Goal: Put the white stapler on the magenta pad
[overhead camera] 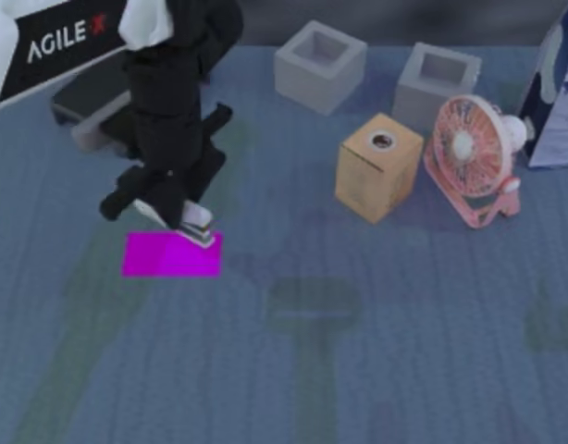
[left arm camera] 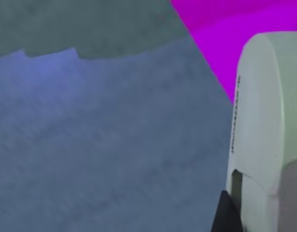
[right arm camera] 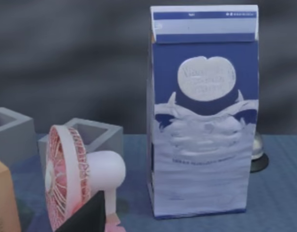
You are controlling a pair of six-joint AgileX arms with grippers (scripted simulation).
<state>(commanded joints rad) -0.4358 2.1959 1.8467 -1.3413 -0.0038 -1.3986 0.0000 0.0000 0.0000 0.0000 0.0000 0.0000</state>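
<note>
The magenta pad (overhead camera: pixel 164 255) lies flat on the blue table at the left. My left gripper (overhead camera: pixel 187 215) hangs over the pad's far right corner, shut on the white stapler (overhead camera: pixel 200 226), whose pale end sticks out below the black fingers. In the left wrist view the white stapler (left arm camera: pixel 264 125) fills the side of the picture, with one dark fingertip (left arm camera: pixel 225 217) pressed against it and the magenta pad (left arm camera: pixel 235 29) just beyond. I cannot tell whether the stapler touches the pad. My right gripper (right arm camera: pixel 90 220) is outside the top view; only a dark wedge of it shows.
A black platform (overhead camera: pixel 85 97) sits behind the left arm. Two grey square containers (overhead camera: pixel 319 65) (overhead camera: pixel 437 79) stand at the back, a tan box (overhead camera: pixel 378 166) and pink fan (overhead camera: pixel 474 157) in front of them. The blue milk carton (right arm camera: pixel 204 116) stands far right.
</note>
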